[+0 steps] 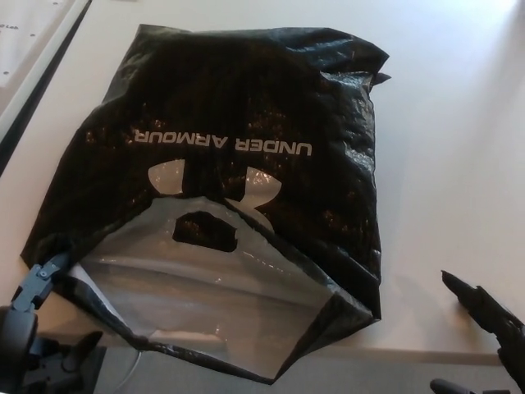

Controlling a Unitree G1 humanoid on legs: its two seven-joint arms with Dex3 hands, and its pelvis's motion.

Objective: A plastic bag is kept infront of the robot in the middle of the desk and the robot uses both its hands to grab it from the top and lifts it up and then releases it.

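Note:
A black plastic bag with white UNDER ARMOUR lettering lies flat on the white desk. Its open mouth faces me and shows a grey inner side with a cut-out handle hole. My left hand sits at the bottom left, a finger touching the bag's near left corner; its fingers are apart and hold nothing. My right hand shows at the bottom right, clear of the bag, with fingers spread.
A second white surface with papers lies at the upper left, separated from the desk by a dark gap. The desk's near edge runs just under the bag's mouth.

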